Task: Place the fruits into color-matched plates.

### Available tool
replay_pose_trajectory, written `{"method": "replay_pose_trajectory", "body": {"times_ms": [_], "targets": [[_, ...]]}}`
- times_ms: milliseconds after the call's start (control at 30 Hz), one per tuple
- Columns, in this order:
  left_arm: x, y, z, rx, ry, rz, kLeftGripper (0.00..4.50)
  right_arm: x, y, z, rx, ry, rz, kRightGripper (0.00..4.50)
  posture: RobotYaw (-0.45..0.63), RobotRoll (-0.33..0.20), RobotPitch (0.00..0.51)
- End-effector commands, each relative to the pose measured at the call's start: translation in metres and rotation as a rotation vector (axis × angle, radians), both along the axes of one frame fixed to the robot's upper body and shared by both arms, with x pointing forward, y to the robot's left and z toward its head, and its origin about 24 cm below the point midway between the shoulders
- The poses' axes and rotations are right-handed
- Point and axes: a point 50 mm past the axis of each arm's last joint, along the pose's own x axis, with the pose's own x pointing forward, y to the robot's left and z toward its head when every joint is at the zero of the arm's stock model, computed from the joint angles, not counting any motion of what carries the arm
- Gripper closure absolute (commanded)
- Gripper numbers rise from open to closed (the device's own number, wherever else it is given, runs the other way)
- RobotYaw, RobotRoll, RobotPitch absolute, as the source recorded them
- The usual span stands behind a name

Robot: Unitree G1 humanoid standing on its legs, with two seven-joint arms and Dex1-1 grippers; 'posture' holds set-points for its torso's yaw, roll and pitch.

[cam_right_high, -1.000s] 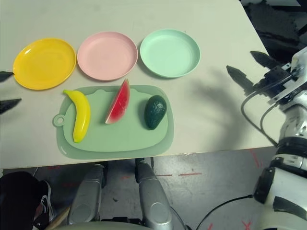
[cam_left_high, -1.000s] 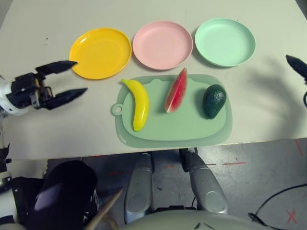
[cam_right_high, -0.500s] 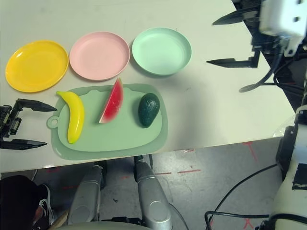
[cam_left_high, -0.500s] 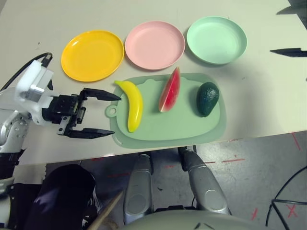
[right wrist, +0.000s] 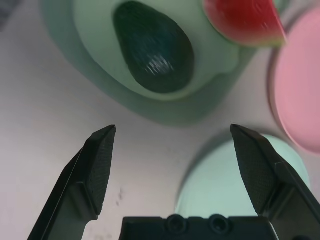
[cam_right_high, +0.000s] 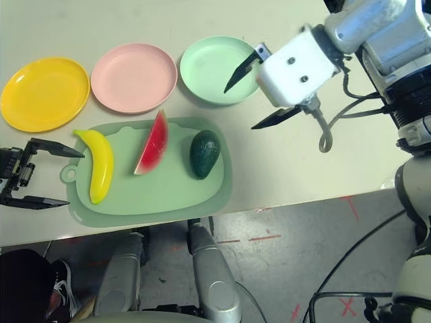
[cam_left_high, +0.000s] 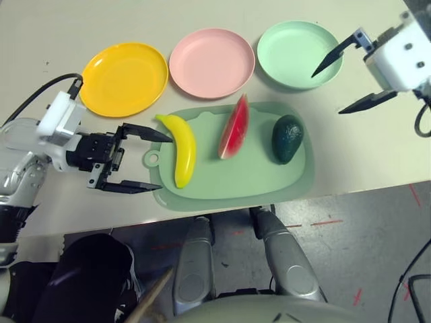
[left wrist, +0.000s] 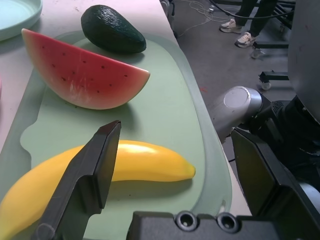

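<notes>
Work surface: pale off-white table (cam_left_high: 81, 20); its near edge runs just below the board, with open floor beyond.

Far row, left to right, rims nearly touching: round shallow yellow-orange plastic plate (cam_left_high: 124, 79), matching pink plate (cam_left_high: 211, 62), matching mint green plate (cam_left_high: 294, 54). All three lie empty. Bare table stretches behind them toward the far edge.

Pale green plastic cutting board with a handle hole (cam_left_high: 232, 182): lies between the plate row and the table's near edge, handle end to the left, its near rim close to that edge. A narrow strip of bare table separates board and plates.

On the board, left to right, none touching another:
- yellow curved toy banana (cam_left_high: 180, 147), lengthwise toward the near edge, at the handle end.
- red toy watermelon wedge with green rind (cam_left_high: 233, 128), middle, its tip reaching the board's far rim.
- dark green toy avocado (cam_left_high: 287, 138), right end.

Left gripper (cam_left_high: 139, 160): low over the table just left of the board's handle, pointing at the banana, black fingers spread wide, holding nothing.

Right gripper (cam_right_high: 254, 90): raised above the table over the mint plate's right rim, beyond the avocado, fingers wide apart, empty.

Open table lies right of the board, up to the right edge.
</notes>
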Motion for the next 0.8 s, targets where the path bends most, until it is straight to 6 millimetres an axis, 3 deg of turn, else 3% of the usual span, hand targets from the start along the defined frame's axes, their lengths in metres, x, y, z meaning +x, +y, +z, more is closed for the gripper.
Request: {"method": "replay_pose_trajectory", "body": {"times_ms": [33, 500, 800], "targets": [[-0.002, 0.004, -0.007, 0.017, 0.027, 0.004, 0.04, -0.006, 0.009, 0.004, 0.003, 0.022, 0.049, 0.0, -0.07, 0.0, 0.416], [0.004, -0.001, -0.002, 0.038, -0.016, -0.016, 0.04, -0.009, 0.037, -0.011, -0.016, 0.083, 0.151, 0.0, -0.06, 0.0, 0.408], [0.005, -0.003, 0.001, 0.066, -0.037, -0.023, 0.04, -0.008, 0.043, -0.018, -0.022, 0.097, 0.168, 0.0, -0.05, 0.0, 0.402]]}}
